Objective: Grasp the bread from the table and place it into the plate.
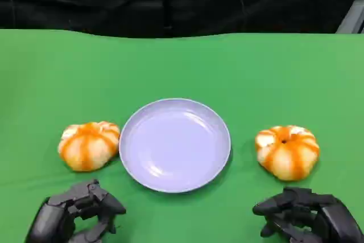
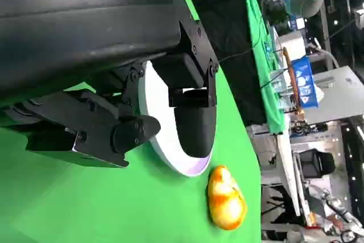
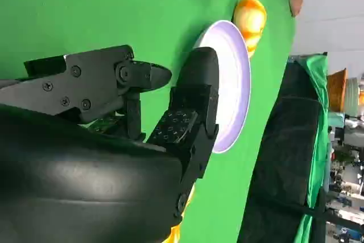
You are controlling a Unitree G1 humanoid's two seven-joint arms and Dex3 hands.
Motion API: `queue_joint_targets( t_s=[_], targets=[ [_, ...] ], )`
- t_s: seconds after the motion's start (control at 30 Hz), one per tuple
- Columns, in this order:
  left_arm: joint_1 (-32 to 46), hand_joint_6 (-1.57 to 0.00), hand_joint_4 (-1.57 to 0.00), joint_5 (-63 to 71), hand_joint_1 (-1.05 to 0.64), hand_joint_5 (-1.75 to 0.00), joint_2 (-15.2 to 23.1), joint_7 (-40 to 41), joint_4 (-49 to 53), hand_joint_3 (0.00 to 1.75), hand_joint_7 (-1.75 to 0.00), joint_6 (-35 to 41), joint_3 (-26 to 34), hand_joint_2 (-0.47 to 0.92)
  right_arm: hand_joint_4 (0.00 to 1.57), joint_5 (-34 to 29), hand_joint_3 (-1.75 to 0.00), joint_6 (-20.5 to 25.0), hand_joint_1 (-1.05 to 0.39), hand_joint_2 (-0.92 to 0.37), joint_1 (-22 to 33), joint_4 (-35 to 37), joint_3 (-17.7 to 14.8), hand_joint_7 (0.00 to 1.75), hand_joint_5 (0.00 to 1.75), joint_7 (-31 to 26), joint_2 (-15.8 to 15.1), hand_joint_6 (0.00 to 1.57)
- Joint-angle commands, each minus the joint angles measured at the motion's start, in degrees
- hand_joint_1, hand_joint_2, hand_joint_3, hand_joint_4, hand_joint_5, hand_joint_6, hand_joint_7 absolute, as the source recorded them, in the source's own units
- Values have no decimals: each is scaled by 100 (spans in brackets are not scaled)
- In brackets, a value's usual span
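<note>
Nothing grabbed yet. Two breads flanking the plate [image 1: 174,144]: left bread [image 1: 89,145] just beyond left hand [image 1: 74,214], right bread [image 1: 287,151] just beyond right hand [image 1: 307,214]. Both hands empty, fingers loosely apart, near the worktop's front edge. Equally close, no long axis.

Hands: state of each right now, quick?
Left hand: open, holding nothing, fingers apart, short of the left bread.
Right hand: open, holding nothing, just short of the right bread.
</note>
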Motion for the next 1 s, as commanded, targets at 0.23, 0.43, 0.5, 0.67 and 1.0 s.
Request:
queue_joint_targets(
  t_s=[0.23,0.43,0.5,0.67,1.0],
  targets=[
    [26,-82,-73,106,7,-161,90,119,14,74,-118,-32,14,78,78,21,-41,-83,-5,-92,47,-7,-50,54,119,-24,-78,100],
    [12,-81,-73,113,7,-161,86,146,48,77,-117,-51,16,76,79,22,-42,-84,-4,-92,41,7,-50,54,120,-19,-80,99],
    [2,-81,-73,112,8,-160,79,160,69,76,-116,-71,22,76,79,11,-42,-87,-4,-92,38,16,-51,54,120,-25,-84,99],
    [-13,-84,-73,265,6,-149,46,432,88,63,-106,-128,72,83,77,-12,-40,-117,-4,-92,5,67,-62,54,119,-34,-92,99],
    [-36,-77,-75,-342,-11,-68,16,57,48,32,-38,43,103,91,78,51,-39,-121,-5,-92,-50,116,-75,54,119,13,-90,99]
  ],
)
